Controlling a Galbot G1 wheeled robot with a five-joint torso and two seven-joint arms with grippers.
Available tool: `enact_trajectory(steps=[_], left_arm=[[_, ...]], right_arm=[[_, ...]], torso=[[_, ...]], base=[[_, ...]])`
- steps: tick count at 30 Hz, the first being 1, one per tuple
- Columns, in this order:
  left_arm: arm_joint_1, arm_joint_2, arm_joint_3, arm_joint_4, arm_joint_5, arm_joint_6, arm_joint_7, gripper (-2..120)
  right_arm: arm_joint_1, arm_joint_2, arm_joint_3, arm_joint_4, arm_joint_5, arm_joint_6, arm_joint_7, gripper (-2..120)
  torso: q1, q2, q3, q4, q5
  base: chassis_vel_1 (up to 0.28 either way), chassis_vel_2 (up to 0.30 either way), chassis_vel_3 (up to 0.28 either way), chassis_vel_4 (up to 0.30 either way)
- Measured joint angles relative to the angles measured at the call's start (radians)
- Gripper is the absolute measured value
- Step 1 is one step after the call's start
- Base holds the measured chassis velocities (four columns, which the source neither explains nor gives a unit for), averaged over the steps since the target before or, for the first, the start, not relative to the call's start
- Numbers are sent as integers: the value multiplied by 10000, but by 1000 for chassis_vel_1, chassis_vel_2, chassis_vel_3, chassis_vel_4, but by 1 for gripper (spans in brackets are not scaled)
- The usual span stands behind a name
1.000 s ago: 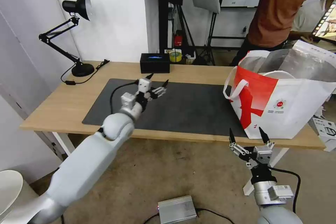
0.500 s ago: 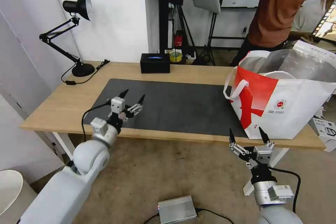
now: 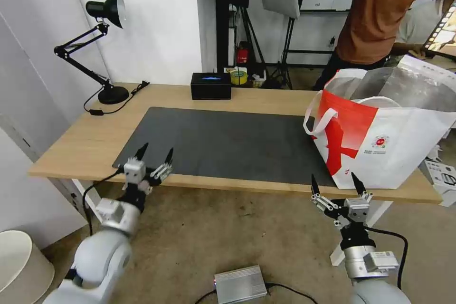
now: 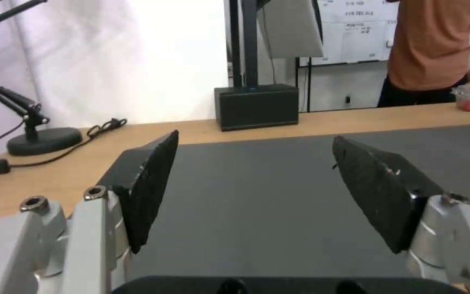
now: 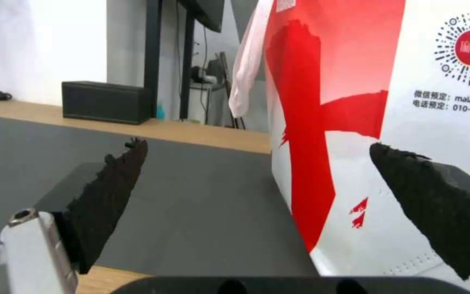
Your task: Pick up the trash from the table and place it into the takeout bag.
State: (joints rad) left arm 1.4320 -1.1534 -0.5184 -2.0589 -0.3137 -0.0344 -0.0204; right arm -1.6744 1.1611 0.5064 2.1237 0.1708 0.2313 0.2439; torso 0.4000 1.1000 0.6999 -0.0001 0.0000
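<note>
While one takeout bag point(image 3: 380, 147) stands on table point(image 3: 85, 137), two grippers' fingers spread, empty.

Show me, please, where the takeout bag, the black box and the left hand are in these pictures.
takeout bag point(image 3: 408, 152): head view, on its white front panel.
black box point(image 3: 211, 86): head view, on its front face.
left hand point(image 3: 155, 153): head view, midway between its open fingertips.

Your takeout bag point(image 3: 380, 145) stands upright and open on the worktop's point(image 3: 85, 145) right end, foil lining showing.
</note>
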Motion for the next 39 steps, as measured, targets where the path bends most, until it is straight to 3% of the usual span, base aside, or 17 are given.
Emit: enact_trajectory(steps=[13,19,30,39], left_arm=[[681,-324,-85,-153,841,-848,471,81],[762,-395,-70,-126,956,-1034,809,88],[926,-460,-20,-196,992,-1042,979,99],[923,-419,-19,-220,1057,-984,1053,100]], right_arm=[[0,0,0,0,0,0,0,100],[0,0,-1,0,0,0,0,100],[0,0,-1,0,0,1,0,100],[0,0,0,0,0,0,0,100]], torso=[[0,0,0,0,0],[0,0,0,0,0],[0,0,0,0,0],[0,0,1,0,0]], base=[[0,0,0,0],[0,0,0,0],[0,0,0,0],[0,0,0,0]])
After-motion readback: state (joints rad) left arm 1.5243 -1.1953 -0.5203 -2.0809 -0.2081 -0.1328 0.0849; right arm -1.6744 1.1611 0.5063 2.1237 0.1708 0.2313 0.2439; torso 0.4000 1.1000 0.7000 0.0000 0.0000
